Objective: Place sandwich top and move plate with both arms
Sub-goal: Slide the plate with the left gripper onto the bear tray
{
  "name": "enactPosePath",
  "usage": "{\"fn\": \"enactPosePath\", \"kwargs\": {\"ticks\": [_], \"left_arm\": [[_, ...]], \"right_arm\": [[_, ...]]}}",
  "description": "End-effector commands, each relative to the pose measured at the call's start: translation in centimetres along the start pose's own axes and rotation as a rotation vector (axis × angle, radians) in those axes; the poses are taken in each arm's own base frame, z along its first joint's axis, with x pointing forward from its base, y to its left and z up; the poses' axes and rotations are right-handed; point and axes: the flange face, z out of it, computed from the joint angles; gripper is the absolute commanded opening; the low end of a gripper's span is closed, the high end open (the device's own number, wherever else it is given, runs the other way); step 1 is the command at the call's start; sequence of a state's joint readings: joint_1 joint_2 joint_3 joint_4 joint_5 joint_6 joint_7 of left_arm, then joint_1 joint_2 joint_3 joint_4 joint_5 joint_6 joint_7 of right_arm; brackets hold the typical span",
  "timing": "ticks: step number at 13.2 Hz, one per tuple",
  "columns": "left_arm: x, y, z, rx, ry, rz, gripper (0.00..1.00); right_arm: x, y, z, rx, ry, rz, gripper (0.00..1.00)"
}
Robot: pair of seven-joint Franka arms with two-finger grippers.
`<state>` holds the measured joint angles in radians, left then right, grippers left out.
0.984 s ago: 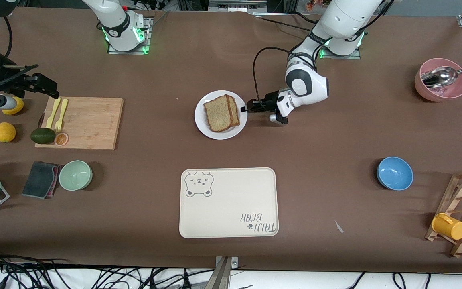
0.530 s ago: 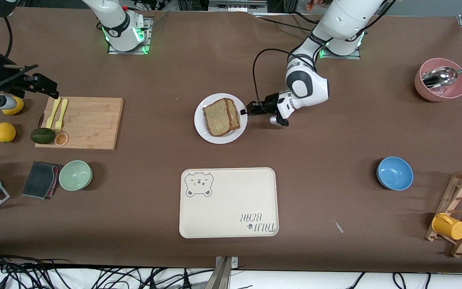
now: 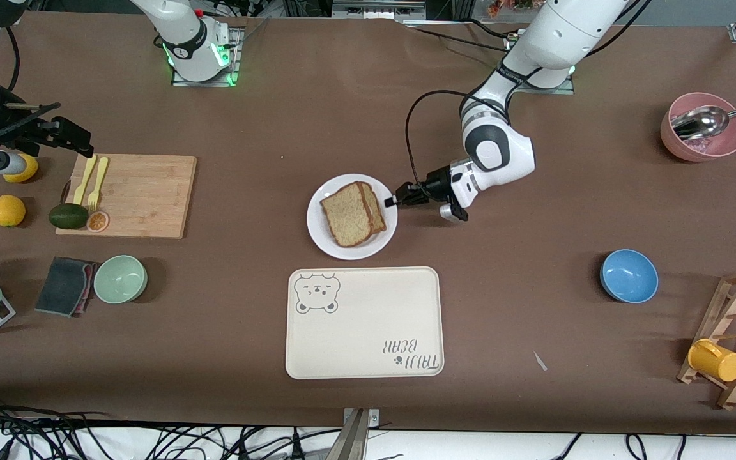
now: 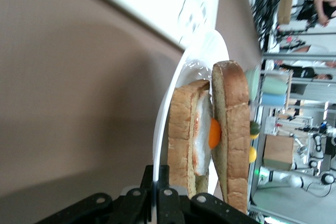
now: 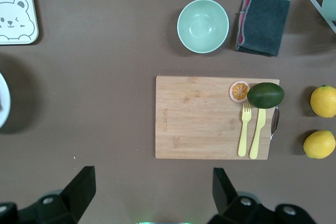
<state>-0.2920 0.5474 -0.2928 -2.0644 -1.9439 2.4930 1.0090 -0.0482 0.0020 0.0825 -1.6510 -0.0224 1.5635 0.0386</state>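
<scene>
The sandwich top (image 3: 346,214) already lies on the egg-bearing slice on the plate (image 3: 322,237), so the step in hand appears to be moving the plate; the left end effector (image 3: 393,200) is clamped on the plate's rim at the edge toward the left arm's end of the bench (image 3: 534,211), and the left wrist view shows the white rim (image 4: 157,156) running between its fingers, with the top slice (image 4: 231,129) standing beside the lower slice and egg; the plate sits mid-bench, just farther from the front camera than the cream bear tray (image 3: 368,319); the right end effector (image 5: 152,190) hangs high over the wooden cutting board (image 5: 199,119) with its fingers wide apart and nothing between them, waiting; the next move, as I judge it, calls for keeping the plate level so the stack does not slip, and perhaps for the right arm to come across to the free rim; hard to tell: whether the plate rests on the bench or is slightly lifted; the egg is hidden from the front view under the top slice.
</scene>
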Motion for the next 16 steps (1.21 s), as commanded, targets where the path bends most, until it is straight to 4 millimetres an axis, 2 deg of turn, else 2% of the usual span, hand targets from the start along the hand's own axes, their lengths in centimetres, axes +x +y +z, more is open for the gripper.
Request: {"fn": "enactPosePath", "kwargs": {"ticks": [1, 2, 4, 7, 8, 10, 16], "left_arm": [[4.7, 0.5, 0.6, -0.044, 0.074, 0.005, 0.00], [6.5, 0.4, 0.5, -0.051, 0.100, 0.009, 0.00], [9.6, 0.2, 0.3, -0.052, 0.127, 0.014, 0.00], [14.2, 1.3, -0.3, -0.027, 0.115, -0.028, 0.00], [15.4, 1.9, 0.0, -0.018, 0.103, -0.055, 0.00], [17.7, 1.9, 0.3, 0.007, 0.094, -0.088, 0.00], [20.3, 0.1, 1.8, 0.010, 0.114, -0.099, 0.00]], "right_arm": [[-0.3, 0.4, -0.4, 0.012, 0.006, 0.008, 0.99], [-0.3, 1.1, -0.4, 0.013, 0.006, 0.014, 0.99], [-0.4, 1.2, -0.6, 0.013, 0.009, 0.014, 0.99], [-0.2, 1.2, -0.2, 0.013, 0.006, 0.014, 0.99], [-0.3, 1.2, -0.3, 0.013, 0.006, 0.014, 0.99], [-0.4, 1.2, -0.3, 0.013, 0.001, 0.007, 0.99], [-0.6, 1.2, -0.3, 0.013, -0.008, 0.006, 0.98]]}}
